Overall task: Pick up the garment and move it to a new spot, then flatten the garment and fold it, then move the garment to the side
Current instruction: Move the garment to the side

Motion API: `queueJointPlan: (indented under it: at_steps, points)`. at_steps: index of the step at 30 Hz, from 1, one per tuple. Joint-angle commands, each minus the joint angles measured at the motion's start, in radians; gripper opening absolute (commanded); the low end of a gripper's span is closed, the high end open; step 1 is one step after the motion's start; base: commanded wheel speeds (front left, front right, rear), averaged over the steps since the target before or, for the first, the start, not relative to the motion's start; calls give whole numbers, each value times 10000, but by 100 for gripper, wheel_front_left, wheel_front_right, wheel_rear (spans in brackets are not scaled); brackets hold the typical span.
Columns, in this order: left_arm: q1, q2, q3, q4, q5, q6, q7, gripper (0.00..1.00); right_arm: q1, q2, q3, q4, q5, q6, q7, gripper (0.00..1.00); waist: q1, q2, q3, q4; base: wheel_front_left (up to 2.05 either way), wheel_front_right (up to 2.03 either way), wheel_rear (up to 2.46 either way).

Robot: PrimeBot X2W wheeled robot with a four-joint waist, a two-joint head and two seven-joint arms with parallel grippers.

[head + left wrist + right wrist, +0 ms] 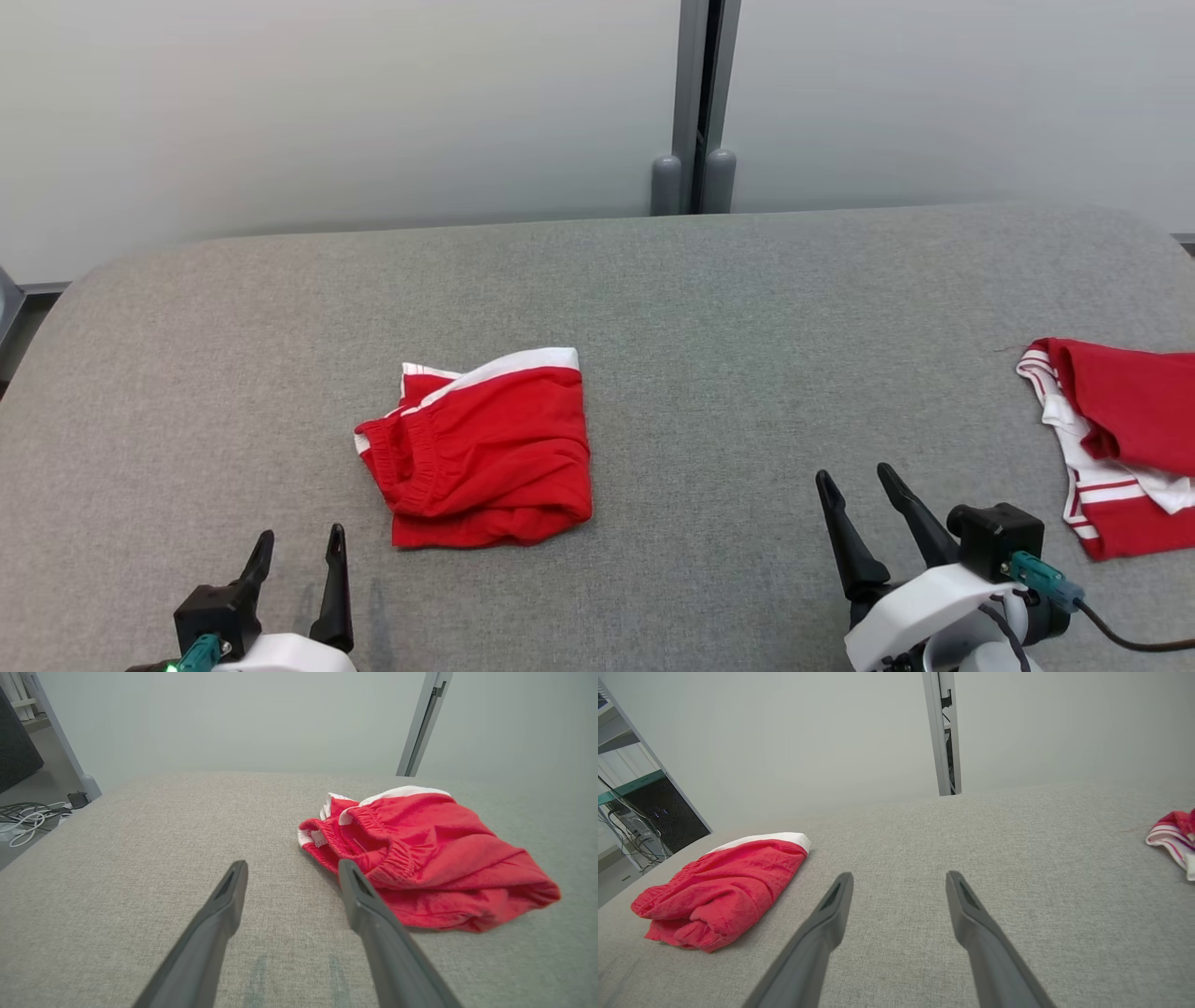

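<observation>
Nearest, left pincer (301,532) and right pincer (851,471) were noted spread wide, empty, over the grey counter (709,299). Beyond the left pincer, the red garment (485,448) was seen lying roughly folded, left of centre. A second red-and-white garment (1120,439) was recorded at the right edge.

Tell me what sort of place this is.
Probably a robot test room, not a home: a grey padded table bearing a red garment, plain partition panels behind it, and loose cables on the floor.
</observation>
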Motion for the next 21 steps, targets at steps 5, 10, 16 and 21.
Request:
queueJointPlan:
  at_steps: [5, 10, 16, 21]
  points:
    - [33, 41, 12, -77, 5, 17, -43, 100, 3, -59, 2, -57, -37, -1, -45, 100, 0, -1, 115, 38, 0, 0, 0]
    - [-236, 44, -187, -167, -122, 0, -43, 100, -196, -51, 140, -5, 38, -1, -45, 100, 0, -1, 467, 294, 0, 0, 0]
    - [-739, 47, -839, -170, -421, -76, -43, 100, -1046, -48, 753, 266, 786, -1, -46, 100, 0, -1, 1247, 1433, 0, 0, 0]
    - [-1047, 43, -1144, -163, -550, -82, -43, 100, -1830, -64, 1203, 738, 880, -1, -45, 100, 0, -1, 1674, 2338, 0, 0, 0]
